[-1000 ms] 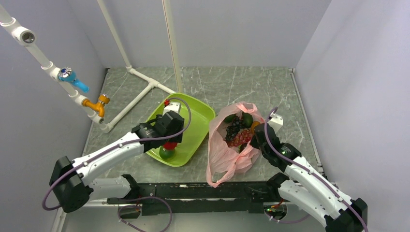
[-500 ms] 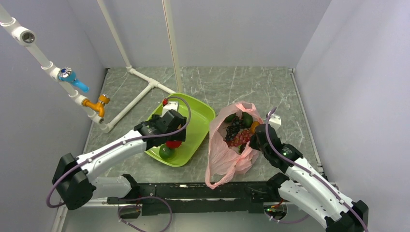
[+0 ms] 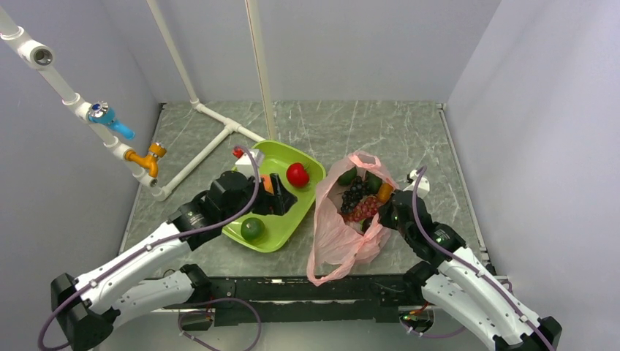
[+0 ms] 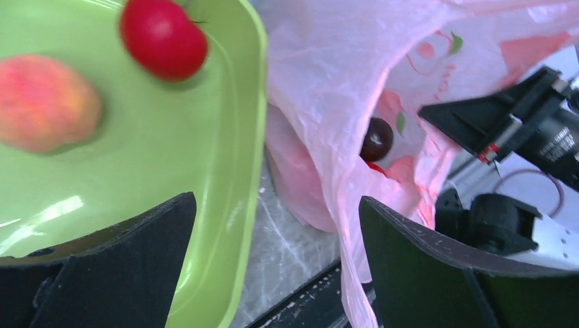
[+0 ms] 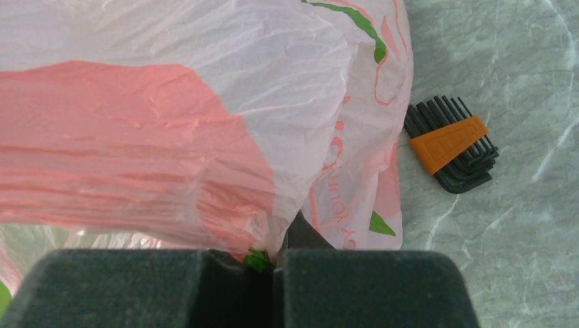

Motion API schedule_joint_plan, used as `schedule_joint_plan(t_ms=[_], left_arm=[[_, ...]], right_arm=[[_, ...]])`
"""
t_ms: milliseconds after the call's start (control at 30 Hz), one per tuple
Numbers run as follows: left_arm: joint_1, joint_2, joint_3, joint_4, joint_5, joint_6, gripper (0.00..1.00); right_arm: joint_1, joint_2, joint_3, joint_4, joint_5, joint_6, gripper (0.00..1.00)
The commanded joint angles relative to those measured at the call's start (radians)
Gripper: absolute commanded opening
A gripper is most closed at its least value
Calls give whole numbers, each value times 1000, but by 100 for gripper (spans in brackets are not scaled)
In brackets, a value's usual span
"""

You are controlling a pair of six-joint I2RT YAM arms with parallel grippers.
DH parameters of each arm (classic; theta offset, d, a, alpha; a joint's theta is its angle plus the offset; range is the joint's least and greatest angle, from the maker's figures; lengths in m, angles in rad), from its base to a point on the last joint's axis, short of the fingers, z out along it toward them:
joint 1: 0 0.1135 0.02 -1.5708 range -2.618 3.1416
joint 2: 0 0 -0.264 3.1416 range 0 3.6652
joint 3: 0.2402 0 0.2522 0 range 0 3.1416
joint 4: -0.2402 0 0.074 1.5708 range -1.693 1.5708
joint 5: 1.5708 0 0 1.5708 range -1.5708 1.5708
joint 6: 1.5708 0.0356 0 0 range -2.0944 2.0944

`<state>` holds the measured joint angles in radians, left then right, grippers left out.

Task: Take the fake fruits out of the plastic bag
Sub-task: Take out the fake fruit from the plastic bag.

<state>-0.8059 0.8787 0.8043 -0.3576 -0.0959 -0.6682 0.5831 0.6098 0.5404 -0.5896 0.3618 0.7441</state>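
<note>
Left gripper point(image 4: 273, 225) is hanging over the right rim of the lime-green tray point(image 3: 289, 227), jaws spread wide and empty; a red apple point(image 3: 297, 174), a peach point(image 4: 44, 102) and a green fruit point(image 3: 252, 228) are lying in the tray. Right gripper point(image 5: 273, 263) is pinching the plastic bag point(image 3: 340, 238) by its edge, jaws clenched on the film. Grape bunches point(image 3: 357, 199) are sitting in the bag's open mouth, just right of the tray
</note>
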Motion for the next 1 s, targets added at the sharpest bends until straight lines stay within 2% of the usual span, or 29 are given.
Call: schedule_joint_plan(t_ms=[0,133,367,600,800,967], left_arm=[[-51,58,-24,215,171,-45,93],[-177,136,7,313,148,6,91],[-318,339,14,585,108,3,77],[-376,569,182,526,13,64,69],[-399,687,214,635,-126,90,67],[-432,800,323,584,-228,194,63]], right_arm=[[-2,10,17,-4,-3,-5,0],[-1,2,2,10,-17,4,0],[-1,-23,-7,25,-70,-14,0],[0,-57,-32,24,-82,3,0],[-1,-77,-45,26,-79,3,0],[-2,-86,-48,23,-73,4,0]])
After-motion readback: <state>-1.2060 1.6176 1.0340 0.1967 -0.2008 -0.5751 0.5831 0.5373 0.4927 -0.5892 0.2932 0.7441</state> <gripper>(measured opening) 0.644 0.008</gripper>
